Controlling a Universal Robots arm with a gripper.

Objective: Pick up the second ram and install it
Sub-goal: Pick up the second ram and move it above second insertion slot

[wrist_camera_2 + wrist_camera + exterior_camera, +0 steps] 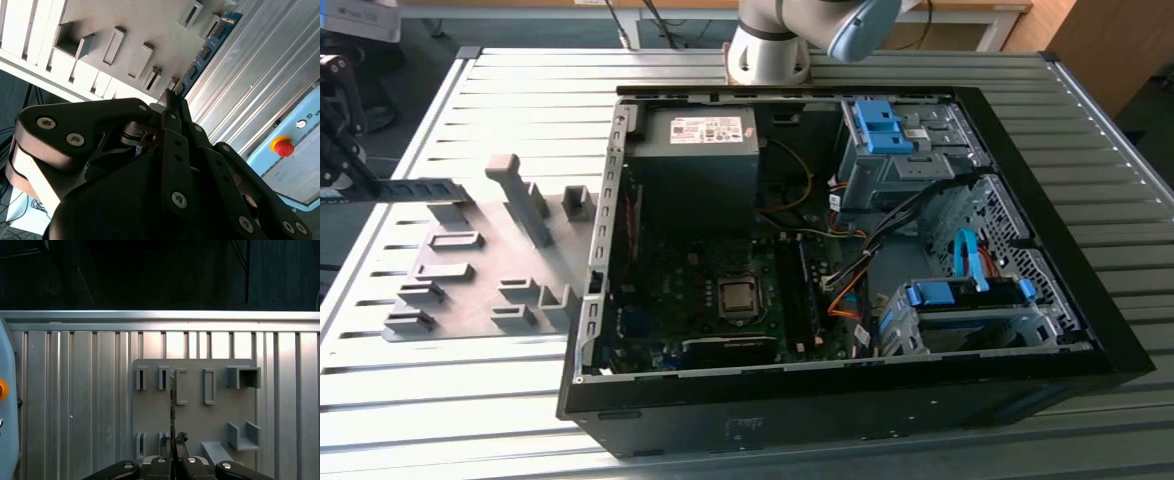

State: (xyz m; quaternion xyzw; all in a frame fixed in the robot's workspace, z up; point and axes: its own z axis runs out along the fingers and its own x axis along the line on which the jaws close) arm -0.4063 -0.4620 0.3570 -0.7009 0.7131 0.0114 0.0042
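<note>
The second ram [420,189] is a thin blue-teal stick, held level in the air over the far end of the grey fixture plate [467,290] at the exterior view's left. My gripper [358,188] is shut on one end of it. In the second wrist view the ram [205,50] sticks out from between the black fingers [175,107] of my gripper [172,97], above the plate [130,30]. In the first wrist view I see the ram [172,400] edge-on as a thin line rising from my gripper [172,445], over the plate [195,415].
An open computer case [1041,330] lies on the slatted metal table [480,420] to the exterior view's right of the plate, its motherboard [707,290] exposed. Grey blocks, one of them tall [520,200], stand on the plate. The arm's base [767,50] is behind the case. A red button [284,147] sits beside the table.
</note>
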